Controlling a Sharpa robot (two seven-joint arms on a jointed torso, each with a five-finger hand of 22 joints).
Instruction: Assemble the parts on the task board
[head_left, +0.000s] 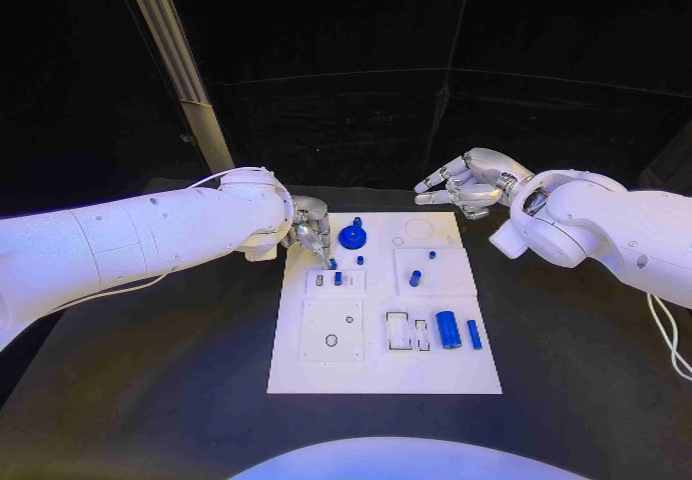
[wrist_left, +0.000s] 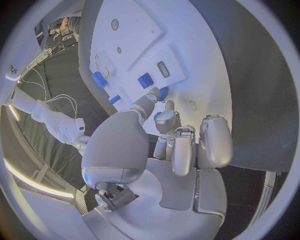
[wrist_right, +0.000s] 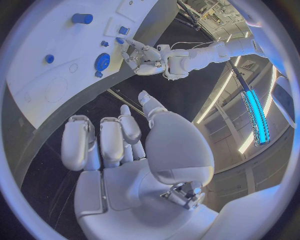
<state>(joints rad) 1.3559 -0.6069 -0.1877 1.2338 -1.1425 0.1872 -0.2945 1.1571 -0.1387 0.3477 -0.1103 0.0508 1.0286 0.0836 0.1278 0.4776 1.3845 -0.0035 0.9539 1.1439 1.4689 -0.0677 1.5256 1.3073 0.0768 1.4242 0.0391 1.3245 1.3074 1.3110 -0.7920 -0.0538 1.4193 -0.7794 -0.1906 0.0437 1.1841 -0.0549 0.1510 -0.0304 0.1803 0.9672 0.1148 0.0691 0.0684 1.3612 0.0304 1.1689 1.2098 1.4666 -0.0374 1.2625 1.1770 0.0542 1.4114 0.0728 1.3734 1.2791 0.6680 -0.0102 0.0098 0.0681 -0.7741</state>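
Black table under a dark room carries the white task board, a long plate whose long side runs from the robot's edge toward the far edge.

Small blue parts sit on the board. A round blue disc lies near the far left corner. A small blue peg stands just below it, near the left edge. Another blue peg stands in the middle of the board. A fat blue cylinder lies near the right edge, with its long side pointing from the near edge to the far edge. A thin blue bar lies just beside it, pointing the same way.

The left hand is at the board's far left corner. Its fingertips reach down by the small blue peg. I cannot tell if it holds it.

The right hand hangs over the far right corner of the board, fingers apart, holding nothing.
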